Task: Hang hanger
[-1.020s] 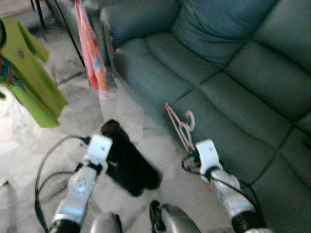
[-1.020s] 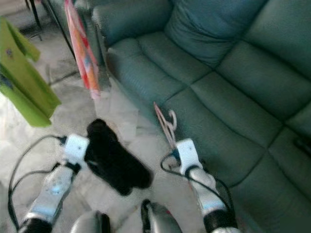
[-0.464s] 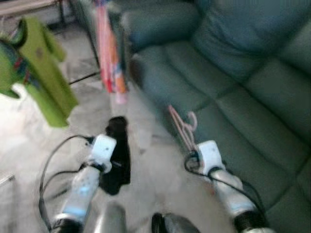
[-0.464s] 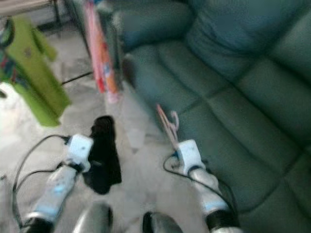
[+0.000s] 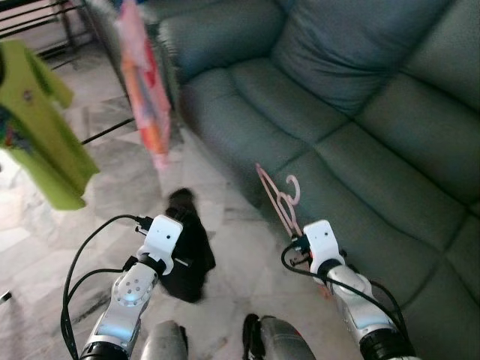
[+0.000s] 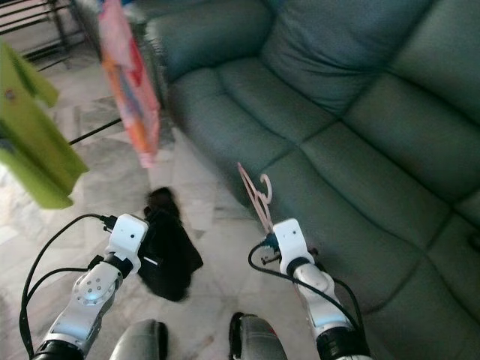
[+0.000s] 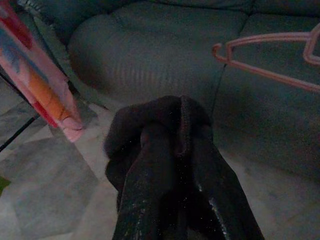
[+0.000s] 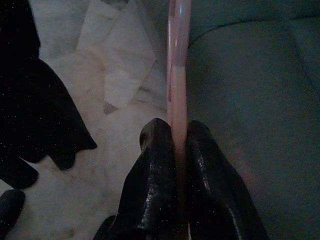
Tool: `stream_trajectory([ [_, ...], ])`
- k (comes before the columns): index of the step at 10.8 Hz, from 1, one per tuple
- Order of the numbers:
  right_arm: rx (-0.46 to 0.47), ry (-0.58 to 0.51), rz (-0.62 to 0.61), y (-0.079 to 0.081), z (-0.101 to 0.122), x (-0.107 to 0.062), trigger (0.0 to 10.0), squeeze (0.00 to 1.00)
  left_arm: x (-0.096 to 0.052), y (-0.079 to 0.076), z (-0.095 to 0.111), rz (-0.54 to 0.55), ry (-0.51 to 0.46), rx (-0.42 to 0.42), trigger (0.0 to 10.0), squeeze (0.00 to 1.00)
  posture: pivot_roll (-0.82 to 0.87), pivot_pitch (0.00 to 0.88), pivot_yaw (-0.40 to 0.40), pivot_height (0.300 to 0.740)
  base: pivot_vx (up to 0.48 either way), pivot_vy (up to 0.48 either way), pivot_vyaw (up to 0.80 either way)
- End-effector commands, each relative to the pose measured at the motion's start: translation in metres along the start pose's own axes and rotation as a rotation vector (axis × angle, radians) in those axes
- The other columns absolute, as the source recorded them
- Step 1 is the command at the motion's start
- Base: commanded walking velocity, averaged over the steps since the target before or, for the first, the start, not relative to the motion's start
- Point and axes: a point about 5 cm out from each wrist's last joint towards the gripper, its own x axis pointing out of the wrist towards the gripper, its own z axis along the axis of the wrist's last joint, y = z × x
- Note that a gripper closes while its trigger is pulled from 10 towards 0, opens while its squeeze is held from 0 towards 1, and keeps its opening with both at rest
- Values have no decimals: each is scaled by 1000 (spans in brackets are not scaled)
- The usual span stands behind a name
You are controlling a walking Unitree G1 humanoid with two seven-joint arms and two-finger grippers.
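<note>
A pink plastic hanger (image 5: 278,196) stands up from my right gripper (image 8: 175,137), which is shut on its lower bar just in front of the sofa's seat edge. The hanger's hook (image 5: 291,187) points up and away from me. My left gripper (image 7: 172,145) is shut on a black garment (image 5: 187,247) that droops over the marble floor to the left of the hanger. In the left wrist view the black cloth (image 7: 160,125) bunches over the fingertips, with the hanger (image 7: 265,55) ahead.
A teal sofa (image 5: 360,112) spans the right and far side. A pink-orange garment (image 5: 146,97) hangs by the sofa's arm, and a green shirt (image 5: 41,127) hangs at far left. Dark rack legs (image 5: 67,30) stand behind. Marble floor (image 5: 90,202) lies open between them.
The camera has swung only a little as I moved, so the whole scene shifted only slightly. The black garment has swung and bunched closer under the left gripper. Both grips are unchanged.
</note>
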Motion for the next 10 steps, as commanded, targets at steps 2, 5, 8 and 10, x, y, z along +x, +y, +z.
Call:
stream_trajectory([
  [2,9,-26,-9,-1,2,0,10000,0,0,-1,4,6,-24,36,10000,0,44,140,-97,740,0,0,0],
  [5,16,-59,-30,-7,1,-5,10000,0,7,-4,6,-3,-35,31,10000,0,40,104,-66,740,0,0,0],
  [8,56,-93,-118,-13,6,0,10000,0,21,-4,12,-72,-39,69,10000,0,-10,71,26,740,0,0,0],
  [10,46,-96,-123,-11,2,-2,10000,0,28,3,16,-61,-49,65,10000,0,-20,61,25,740,0,0,0],
])
